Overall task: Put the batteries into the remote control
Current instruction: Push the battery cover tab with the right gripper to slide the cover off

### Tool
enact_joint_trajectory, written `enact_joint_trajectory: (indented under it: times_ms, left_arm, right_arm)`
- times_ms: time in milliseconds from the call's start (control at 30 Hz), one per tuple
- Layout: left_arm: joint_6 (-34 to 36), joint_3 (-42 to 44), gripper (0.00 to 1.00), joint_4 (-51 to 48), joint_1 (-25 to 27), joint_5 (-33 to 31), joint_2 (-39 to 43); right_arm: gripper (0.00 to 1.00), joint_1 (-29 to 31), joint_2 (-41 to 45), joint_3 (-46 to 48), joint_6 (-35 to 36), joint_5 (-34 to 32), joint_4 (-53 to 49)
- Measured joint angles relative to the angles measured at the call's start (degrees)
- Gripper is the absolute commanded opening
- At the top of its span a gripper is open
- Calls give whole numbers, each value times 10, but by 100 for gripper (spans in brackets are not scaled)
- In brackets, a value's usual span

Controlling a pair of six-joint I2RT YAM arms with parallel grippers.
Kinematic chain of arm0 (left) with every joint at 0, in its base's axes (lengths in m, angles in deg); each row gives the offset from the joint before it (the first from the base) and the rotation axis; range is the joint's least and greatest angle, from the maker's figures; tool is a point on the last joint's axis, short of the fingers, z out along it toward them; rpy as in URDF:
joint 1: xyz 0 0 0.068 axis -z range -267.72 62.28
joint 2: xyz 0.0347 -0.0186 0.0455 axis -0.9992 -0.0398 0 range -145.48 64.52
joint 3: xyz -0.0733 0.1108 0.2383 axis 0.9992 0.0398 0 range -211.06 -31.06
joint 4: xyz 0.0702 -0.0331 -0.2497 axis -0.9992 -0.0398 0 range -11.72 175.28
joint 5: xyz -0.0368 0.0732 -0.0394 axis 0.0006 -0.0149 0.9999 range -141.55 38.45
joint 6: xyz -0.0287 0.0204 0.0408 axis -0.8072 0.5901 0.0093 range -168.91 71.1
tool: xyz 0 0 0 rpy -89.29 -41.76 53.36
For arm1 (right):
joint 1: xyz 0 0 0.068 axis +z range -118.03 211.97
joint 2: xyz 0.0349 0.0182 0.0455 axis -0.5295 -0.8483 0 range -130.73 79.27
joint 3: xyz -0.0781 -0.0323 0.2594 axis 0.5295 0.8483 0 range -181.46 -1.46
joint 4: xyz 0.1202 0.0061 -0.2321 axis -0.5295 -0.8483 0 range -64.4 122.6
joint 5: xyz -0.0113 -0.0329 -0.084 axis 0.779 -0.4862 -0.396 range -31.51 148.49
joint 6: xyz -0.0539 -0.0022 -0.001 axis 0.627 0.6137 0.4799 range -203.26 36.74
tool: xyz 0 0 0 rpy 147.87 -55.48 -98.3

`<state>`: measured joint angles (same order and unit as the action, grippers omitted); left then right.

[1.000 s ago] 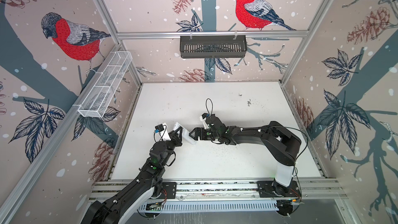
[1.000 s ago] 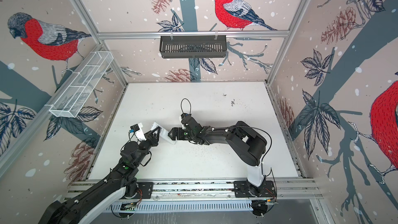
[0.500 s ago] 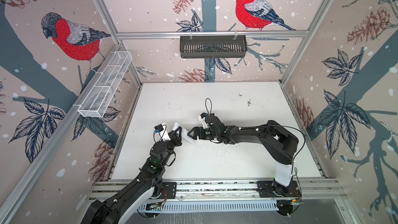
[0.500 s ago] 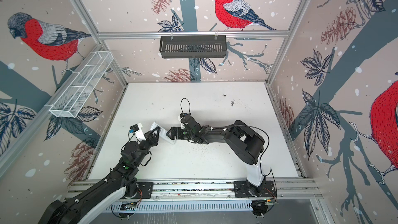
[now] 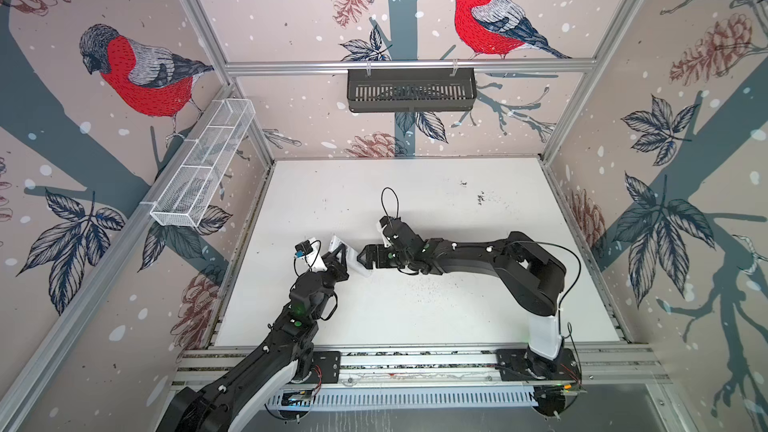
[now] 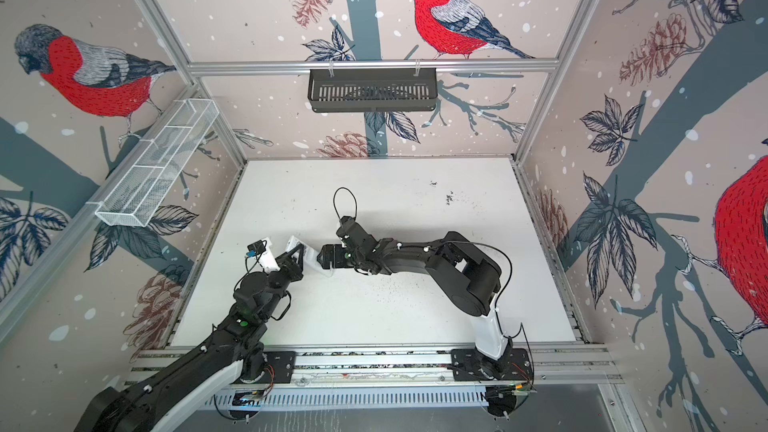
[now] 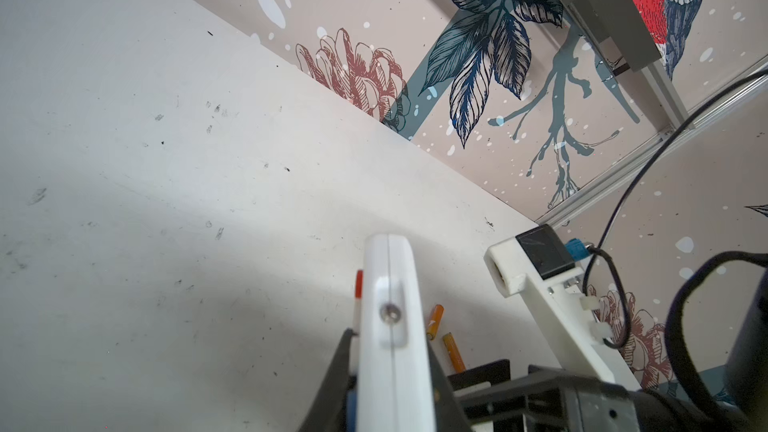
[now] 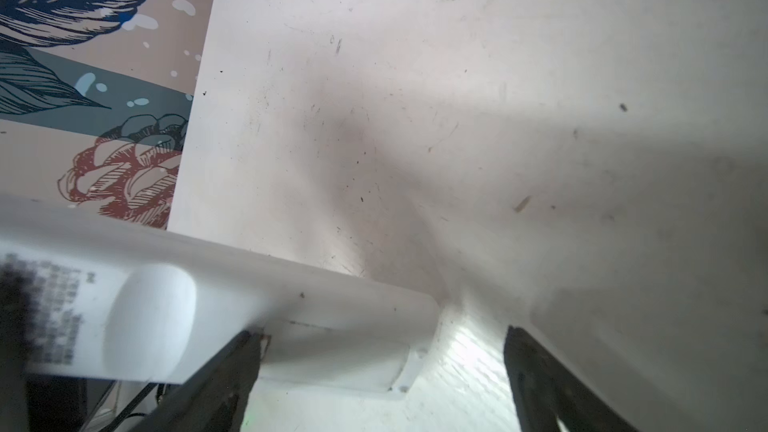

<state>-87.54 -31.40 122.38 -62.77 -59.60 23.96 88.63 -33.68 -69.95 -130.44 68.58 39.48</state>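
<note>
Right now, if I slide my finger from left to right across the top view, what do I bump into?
White mesh basket → left gripper → remote control it holds → right gripper, open → right arm's elbow.

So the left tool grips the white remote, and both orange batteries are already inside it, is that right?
Not quite. The left tool does grip the remote control, but both batteries lie loose on the table, not inside it; the left wrist view shows them.
</note>
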Motion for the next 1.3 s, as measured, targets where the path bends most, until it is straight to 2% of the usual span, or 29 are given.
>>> enact_joint_trajectory:
  times_ms: [267,800,1300]
  left_arm:
    - [26,0,11,-1,0,10,-2]
    - [35,0,10,11,3,17,-20]
    - [42,0,11,10,3,18,-16]
  right_arm:
    - [94,1,15,-6,38,-38,-41]
    - [94,-20,70,55,49,-56,-20]
    - [94,-12,73,37,96,-59,-40]
